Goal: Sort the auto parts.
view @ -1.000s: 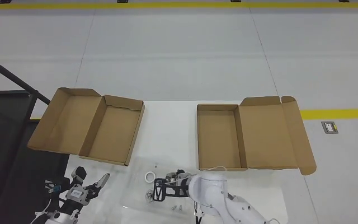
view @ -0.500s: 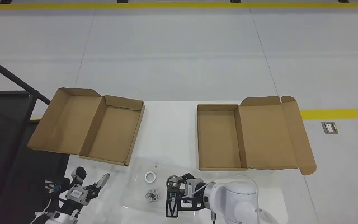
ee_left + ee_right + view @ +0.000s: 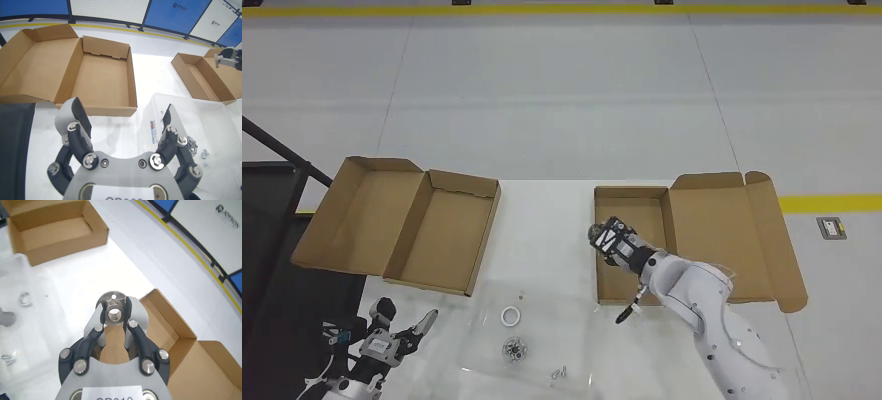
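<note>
Right gripper (image 3: 610, 238): 1.0 s ago it was low in the top view, inside the clear tray (image 3: 477, 350) beside the gear-like part (image 3: 513, 349). It has since swung up and right. It is now above the right-hand box (image 3: 627, 205), just inside that box's left wall. Its fingers are pinched on a flanged metal bushing (image 3: 114, 313), bore facing the wrist camera.

Left gripper (image 3: 407, 315): position unchanged at lower left, fingers spread, nothing between them.

White ring (image 3: 510, 316), gear-like part and bolts (image 3: 559, 374): unchanged in the tray.

Left-hand box (image 3: 442, 240): upper left, lid open.

Writing: a printed sticker (image 3: 154, 128) is on the tray's side wall, too small to read. The wall panels (image 3: 213, 19) carry logos.
</note>
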Robot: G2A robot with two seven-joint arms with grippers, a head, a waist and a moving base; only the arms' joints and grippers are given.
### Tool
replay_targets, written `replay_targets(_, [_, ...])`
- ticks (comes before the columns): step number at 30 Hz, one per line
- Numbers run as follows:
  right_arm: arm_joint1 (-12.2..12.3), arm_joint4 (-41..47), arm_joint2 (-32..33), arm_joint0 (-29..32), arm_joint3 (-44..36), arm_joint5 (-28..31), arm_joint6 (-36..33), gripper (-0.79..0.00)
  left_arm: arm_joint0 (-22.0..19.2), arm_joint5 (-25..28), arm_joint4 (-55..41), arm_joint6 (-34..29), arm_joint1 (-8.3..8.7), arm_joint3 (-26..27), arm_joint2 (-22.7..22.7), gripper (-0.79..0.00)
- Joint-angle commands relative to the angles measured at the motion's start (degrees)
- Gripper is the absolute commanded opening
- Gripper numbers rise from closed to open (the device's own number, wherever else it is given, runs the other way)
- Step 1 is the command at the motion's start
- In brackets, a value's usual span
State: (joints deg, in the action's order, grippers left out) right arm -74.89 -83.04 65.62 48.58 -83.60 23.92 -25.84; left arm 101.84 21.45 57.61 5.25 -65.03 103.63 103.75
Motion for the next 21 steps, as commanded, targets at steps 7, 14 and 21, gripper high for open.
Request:
replay_targets(7, [-3.4, 5.0, -5.7, -16.5, 30.6, -5.9, -5.7, -0.785, 0.0, 0.0, 0.0, 0.0, 0.00, 0.0, 0.0, 0.000])
replay_targets(14, [-5.9, 7.7, -9.1, -23.1, 45.6, -6.6, -2.5, -0.785, 0.0, 0.0, 0.0, 0.0, 0.00, 0.0, 0.0, 0.000])
replay_targets(21, [-7.2, 7.7, -10.8, -25.4, 50.2, -7.3, -1.4, -0.259, 0.0, 0.0, 0.0, 0.0, 0.00, 0.0, 0.0, 0.000])
